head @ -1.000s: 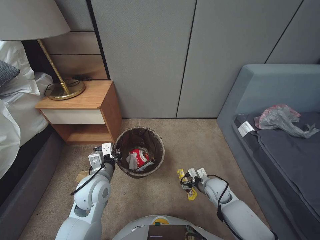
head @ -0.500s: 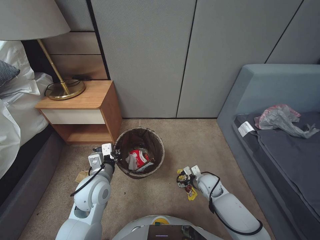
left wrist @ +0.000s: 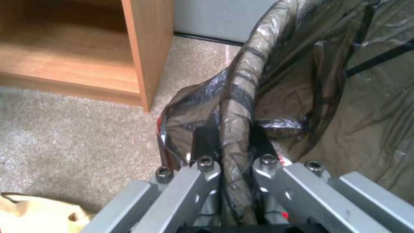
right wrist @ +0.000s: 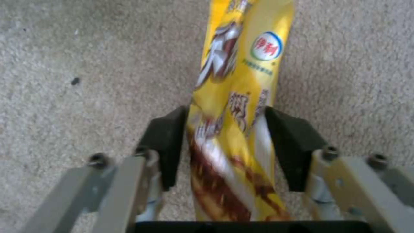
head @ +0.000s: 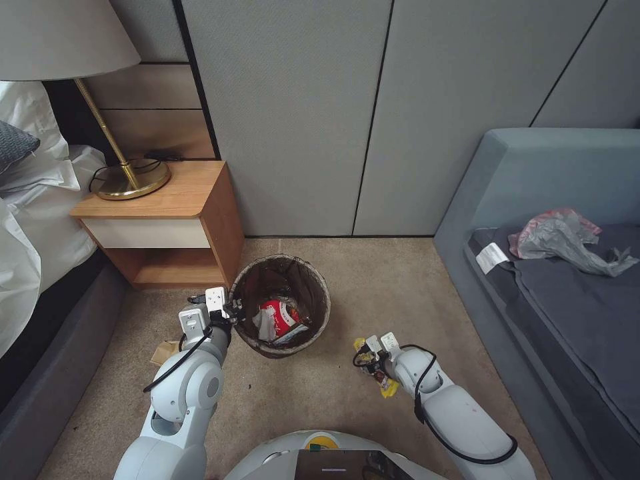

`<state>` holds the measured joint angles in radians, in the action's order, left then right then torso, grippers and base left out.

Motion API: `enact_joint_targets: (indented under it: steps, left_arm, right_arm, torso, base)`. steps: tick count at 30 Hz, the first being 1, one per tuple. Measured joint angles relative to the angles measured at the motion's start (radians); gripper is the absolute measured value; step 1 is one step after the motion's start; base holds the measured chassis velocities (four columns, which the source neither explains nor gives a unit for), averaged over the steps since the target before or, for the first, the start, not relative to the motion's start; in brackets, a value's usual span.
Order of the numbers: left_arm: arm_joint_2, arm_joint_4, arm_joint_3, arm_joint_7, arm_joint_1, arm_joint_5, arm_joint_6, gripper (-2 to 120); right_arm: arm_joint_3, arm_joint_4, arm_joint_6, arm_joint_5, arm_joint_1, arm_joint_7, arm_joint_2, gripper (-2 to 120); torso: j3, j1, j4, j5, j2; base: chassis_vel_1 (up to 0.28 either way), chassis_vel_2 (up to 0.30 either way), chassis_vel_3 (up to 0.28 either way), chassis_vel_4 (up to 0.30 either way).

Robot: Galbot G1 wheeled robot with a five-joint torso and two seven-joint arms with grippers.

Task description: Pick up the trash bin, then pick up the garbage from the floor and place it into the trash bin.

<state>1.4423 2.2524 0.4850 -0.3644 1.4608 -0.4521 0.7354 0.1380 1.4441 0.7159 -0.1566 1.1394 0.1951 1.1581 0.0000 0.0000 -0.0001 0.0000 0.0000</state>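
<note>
The trash bin (head: pixel 325 297), lined with a dark brown bag, stands on the carpet beside the nightstand. My left gripper (head: pixel 230 312) is shut on its near-left rim; in the left wrist view the pads (left wrist: pixel 206 139) pinch the bag-covered rim (left wrist: pixel 241 97). A red-and-white crushed cup (head: pixel 279 315) lies inside the bin. To the bin's right, a yellow snack wrapper (head: pixel 381 383) lies on the floor. My right gripper (head: pixel 370 352) is down over it. Its pads (right wrist: pixel 166 145) are closing in on both edges of the wrapper (right wrist: pixel 241 81). Brown paper (head: pixel 163 351) lies on the floor left of my left arm.
A wooden nightstand (head: pixel 173 213) with a brass lamp (head: pixel 130 177) stands close behind-left of the bin, with a bed at the far left. A grey-blue sofa (head: pixel 533 200) carrying a crumpled plastic bag (head: pixel 567 237) lines the right. Grey wall panels close the back.
My right arm moved down to the wrapper, then settled with its fingers around it. The left gripper and bin stayed put.
</note>
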Motion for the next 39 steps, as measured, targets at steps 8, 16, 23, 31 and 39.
enact_joint_targets:
  steps: [8,16,23,31,39]
  left_arm:
    - [-0.001,-0.006,-0.001,0.0,-0.003,0.0,0.0,2]
    - [-0.002,-0.011,0.0,0.001,-0.005,-0.001,0.0,2]
    - [-0.004,-0.013,0.0,0.001,-0.012,-0.003,0.0,2]
    - [-0.007,-0.014,0.001,0.001,-0.015,-0.007,0.0,2]
    - [-0.015,-0.004,0.002,0.001,-0.015,-0.008,0.0,2]
  right_arm:
    - [0.0,-0.005,-0.001,0.0,-0.008,0.002,-0.002,16]
    - [0.002,-0.009,-0.002,-0.002,-0.018,0.002,0.001,0]
    - [0.068,0.038,-0.026,-0.005,-0.006,0.0,-0.004,0]
    - [0.181,0.186,-0.085,-0.038,0.018,-0.017,-0.029,0]
    - [0.244,0.405,-0.189,-0.121,0.012,-0.033,-0.051,0]
  torso:
    - [0.0,0.0,0.0001,0.0,0.0]
    - [0.0,0.0,0.0001,0.0001,0.0]
    - [0.0,0.0,0.0,0.0001,0.0]
    - [0.0,0.0,0.0,0.0,0.0]
    - [0.0,0.0,0.0,0.0,0.0]
  base:
    - [0.0,0.0,0.0,0.0]
    - [0.0,0.0,0.0,0.0]
    - [0.0,0.0,0.0,0.0]
    - [0.0,0.0,0.0,0.0]
    - [0.0,0.0,0.0,0.0]
